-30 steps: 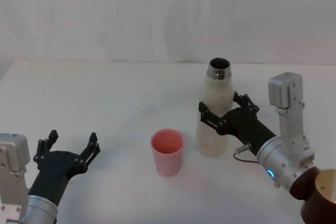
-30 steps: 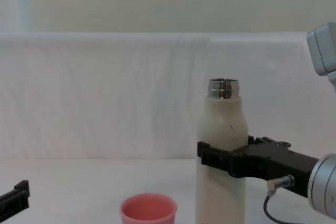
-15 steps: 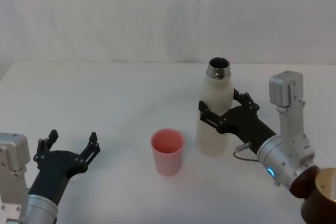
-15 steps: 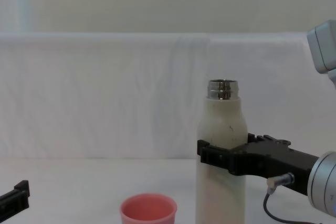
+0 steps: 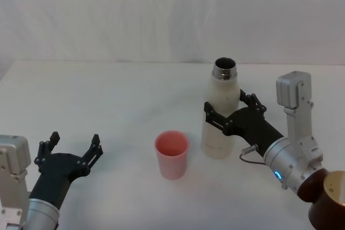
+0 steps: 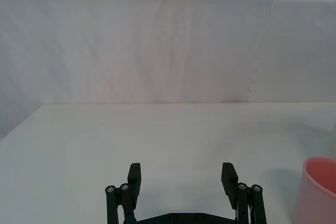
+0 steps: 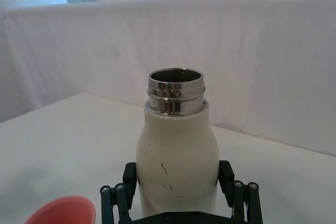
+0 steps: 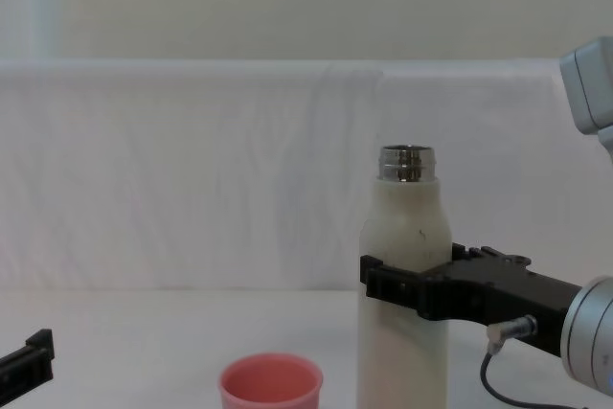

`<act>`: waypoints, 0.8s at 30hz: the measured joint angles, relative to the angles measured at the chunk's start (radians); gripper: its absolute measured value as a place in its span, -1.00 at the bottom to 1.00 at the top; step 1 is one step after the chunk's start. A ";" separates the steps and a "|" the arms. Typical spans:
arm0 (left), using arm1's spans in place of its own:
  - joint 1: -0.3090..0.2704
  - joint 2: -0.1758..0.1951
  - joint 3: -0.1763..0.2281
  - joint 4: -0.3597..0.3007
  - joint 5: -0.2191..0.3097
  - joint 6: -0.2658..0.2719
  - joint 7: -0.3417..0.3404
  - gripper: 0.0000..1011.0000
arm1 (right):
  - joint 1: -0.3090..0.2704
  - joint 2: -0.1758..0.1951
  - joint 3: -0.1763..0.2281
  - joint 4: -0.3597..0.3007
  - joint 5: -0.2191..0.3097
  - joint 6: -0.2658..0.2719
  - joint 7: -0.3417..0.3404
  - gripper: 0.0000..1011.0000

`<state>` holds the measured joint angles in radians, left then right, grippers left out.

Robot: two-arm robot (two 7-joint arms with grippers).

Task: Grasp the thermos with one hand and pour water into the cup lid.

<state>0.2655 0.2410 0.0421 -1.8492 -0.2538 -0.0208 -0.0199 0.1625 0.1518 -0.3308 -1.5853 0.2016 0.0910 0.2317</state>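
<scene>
The cream-white thermos [image 5: 222, 92] stands upright on the white table, its steel neck open, right of the cup lid [image 5: 172, 155]. My right gripper [image 5: 226, 107] reaches in from the right and is open around the thermos at mid-height, one black finger on each side. In the right wrist view both fingers [image 7: 130, 177] flank the sides of the thermos [image 7: 176, 145]. From the chest, the thermos [image 8: 404, 222] rises above the right gripper [image 8: 407, 286]. The pink cup lid [image 8: 270, 385] sits upright and looks empty. My left gripper [image 5: 70, 145] hovers open at the near left.
The white table [image 5: 108, 95] ends at a white draped backdrop behind. A brown and gold robot part [image 5: 331, 200] sits at the near right corner. The left gripper [image 6: 181, 174] faces bare tabletop, with the cup lid [image 6: 320, 192] at the view's edge.
The right gripper and the thermos have shifted very slightly, the bottle's base a touch higher in the head view. The left arm and cup lid have not moved.
</scene>
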 joint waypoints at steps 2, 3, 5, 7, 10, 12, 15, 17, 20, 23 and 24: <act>0.000 0.000 0.000 0.000 0.000 0.000 0.000 0.98 | 0.000 0.000 0.000 0.000 0.000 0.000 0.000 0.98; 0.000 0.000 0.000 0.000 0.000 0.000 0.000 0.98 | 0.000 0.000 0.000 0.000 0.000 0.000 0.000 0.98; 0.000 0.000 0.000 0.000 0.000 0.000 0.000 0.98 | 0.000 0.000 0.000 0.000 0.000 0.000 0.000 0.98; 0.000 0.000 0.000 0.000 0.000 0.000 0.000 0.98 | 0.000 0.000 0.000 0.000 -0.001 0.001 -0.003 0.98; 0.000 0.000 0.000 0.000 0.000 0.000 0.000 0.98 | -0.003 0.002 0.003 -0.005 -0.003 -0.001 -0.008 0.98; 0.000 0.000 0.000 0.000 0.000 0.000 0.000 0.98 | -0.010 0.006 0.007 -0.014 -0.003 -0.003 -0.008 0.98; 0.000 0.000 0.000 0.000 0.000 0.000 0.000 0.98 | -0.018 0.012 0.009 -0.025 -0.006 -0.007 -0.008 0.98; 0.000 0.000 0.000 0.000 0.000 0.000 0.000 0.98 | -0.027 0.019 0.011 -0.036 -0.011 -0.011 -0.009 0.98; 0.000 0.000 0.000 0.000 0.000 0.000 0.000 0.98 | -0.041 0.026 0.015 -0.048 -0.012 -0.016 -0.008 0.98; 0.000 0.000 0.000 0.000 0.000 0.000 0.000 0.98 | -0.055 0.031 0.018 -0.062 -0.010 -0.020 -0.005 0.98; 0.000 0.000 0.000 0.000 0.000 0.000 0.000 0.98 | -0.061 0.034 0.019 -0.068 -0.010 -0.021 -0.004 0.98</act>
<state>0.2655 0.2410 0.0421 -1.8492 -0.2538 -0.0208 -0.0199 0.1018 0.1857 -0.3117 -1.6534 0.1920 0.0696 0.2279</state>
